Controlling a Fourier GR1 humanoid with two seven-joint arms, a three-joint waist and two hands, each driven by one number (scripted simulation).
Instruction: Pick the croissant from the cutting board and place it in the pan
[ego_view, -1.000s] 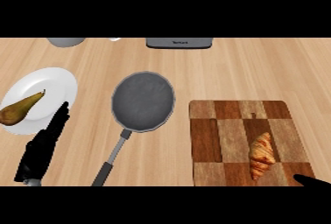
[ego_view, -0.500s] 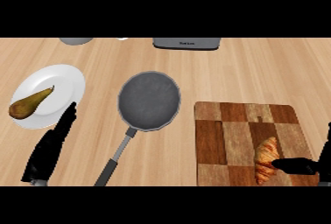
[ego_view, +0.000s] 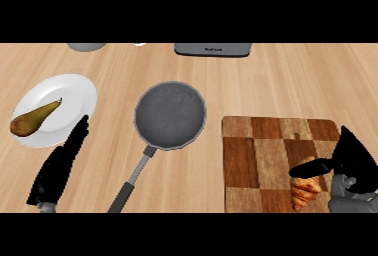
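A golden croissant (ego_view: 306, 189) lies on the checkered wooden cutting board (ego_view: 258, 165) at the lower right. My right hand (ego_view: 350, 159) hovers over its right side, fingers straight and pointing up, thumb stretched left across the croissant's top end; it holds nothing. The grey pan (ego_view: 170, 114) sits in the middle of the counter, its handle running down-left. My left hand (ego_view: 61, 166) rests open at the lower left, fingers up, beside the plate.
A white plate (ego_view: 70, 95) with a brown pear (ego_view: 32, 120) sits at the left. A dark appliance (ego_view: 212, 49) and a grey bowl (ego_view: 86, 46) stand along the far edge.
My right hand has come up from the lower right edge over the board and now reaches the croissant with its thumb. The view has shifted slightly, so everything sits further right.
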